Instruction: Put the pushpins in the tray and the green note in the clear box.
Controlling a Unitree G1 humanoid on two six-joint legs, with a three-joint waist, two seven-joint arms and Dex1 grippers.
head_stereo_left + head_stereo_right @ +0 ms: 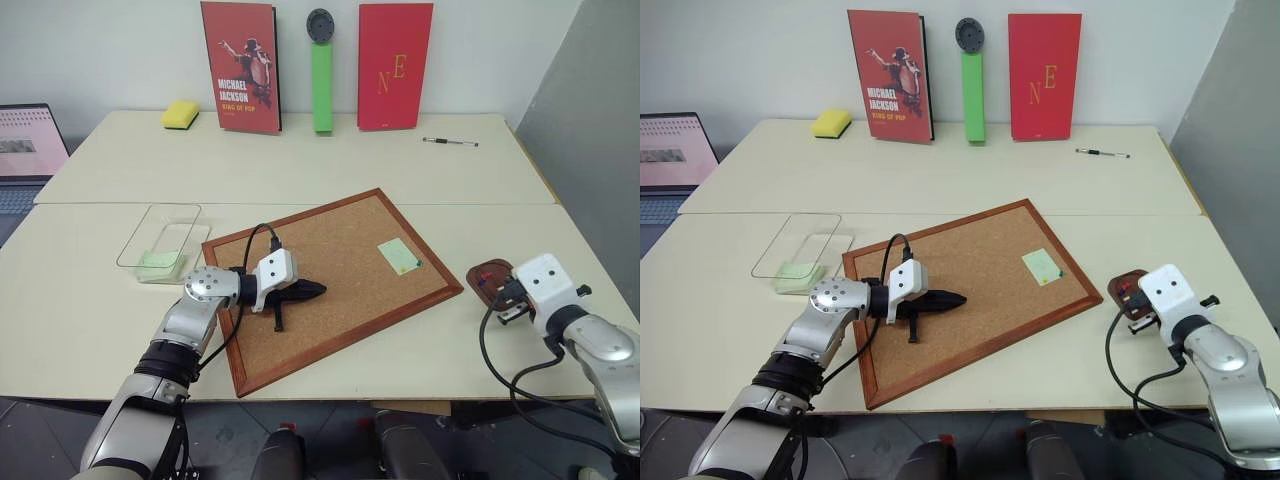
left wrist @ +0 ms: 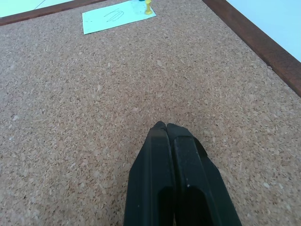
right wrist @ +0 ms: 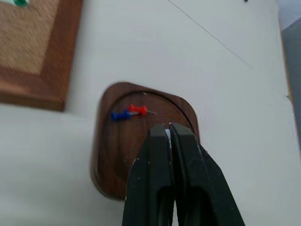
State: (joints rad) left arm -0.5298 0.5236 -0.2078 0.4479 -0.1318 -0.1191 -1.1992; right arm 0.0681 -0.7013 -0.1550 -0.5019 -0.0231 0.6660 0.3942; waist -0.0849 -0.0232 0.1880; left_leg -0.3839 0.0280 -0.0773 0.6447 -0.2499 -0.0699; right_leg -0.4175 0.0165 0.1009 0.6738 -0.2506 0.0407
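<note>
Two pushpins (image 3: 129, 112) in one tray (image 3: 113, 160), perhaps a third on one note (image 2: 115, 16).

I saw a speckled tan cork board (image 1: 330, 250) framed in reddish-brown wood. A pale green note (image 1: 398, 256) lay near its right corner, scribbled on and pinned by a yellow-headed pin (image 2: 148, 7). Another pale green slip (image 1: 160, 262) lay in the clear box (image 1: 165, 222). The tray (image 3: 115, 150) was dark reddish-brown, holding a red pin (image 3: 138, 109) and a blue pin (image 3: 120, 115). Along the table's (image 1: 300, 165) far edge stood a yellow sponge (image 1: 180, 114), two red books (image 1: 395, 66) and a bright green bar (image 1: 322, 88). Both grippers' fingers (image 2: 174, 179) were black, the table cream.
</note>
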